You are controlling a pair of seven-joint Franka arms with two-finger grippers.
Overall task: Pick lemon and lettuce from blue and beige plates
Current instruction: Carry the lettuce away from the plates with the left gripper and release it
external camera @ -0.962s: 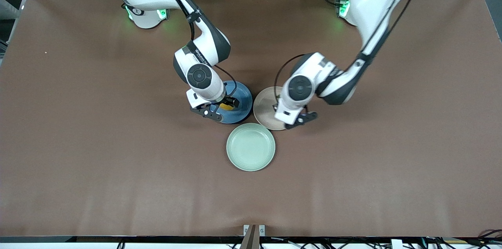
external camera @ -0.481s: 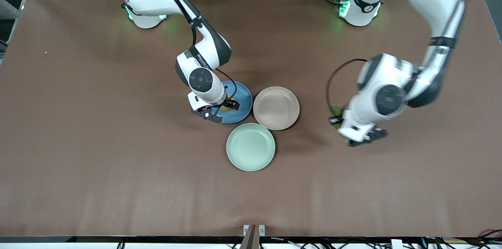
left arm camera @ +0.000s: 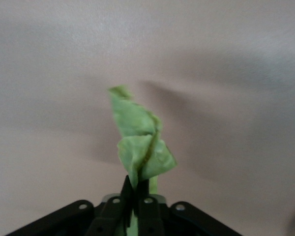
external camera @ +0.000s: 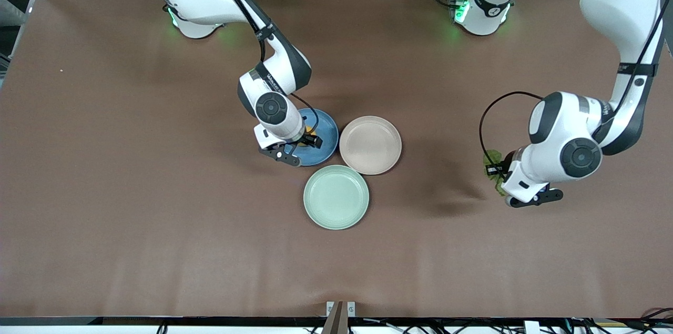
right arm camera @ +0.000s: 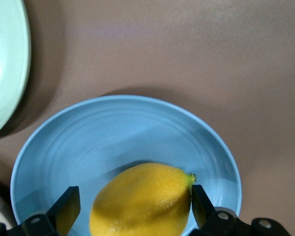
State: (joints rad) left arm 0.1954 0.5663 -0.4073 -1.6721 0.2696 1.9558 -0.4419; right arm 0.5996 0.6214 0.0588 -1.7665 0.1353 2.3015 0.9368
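The yellow lemon [right arm camera: 142, 196] lies on the blue plate [external camera: 327, 137], which also shows in the right wrist view [right arm camera: 113, 132]. My right gripper [external camera: 304, 140] is low over that plate, open, with its fingers [right arm camera: 69, 206] on either side of the lemon; one finger touches the lemon's tip and the other stands a little apart. My left gripper [external camera: 498, 175] is shut on the green lettuce [external camera: 492, 159] and holds it over bare table toward the left arm's end. The leaf hangs crumpled from the left gripper [left arm camera: 136, 196] as a lettuce strip [left arm camera: 137, 142]. The beige plate [external camera: 370, 144] holds nothing.
A pale mint-green plate [external camera: 336, 197] holding nothing sits nearer to the front camera, close to both other plates; its rim shows in the right wrist view [right arm camera: 5, 64]. Brown table surface [external camera: 131, 208] stretches wide toward both ends.
My left arm has lifted the lettuce off the beige plate and swung it toward the left arm's end of the table. My right gripper has stayed at the lemon on the blue plate.
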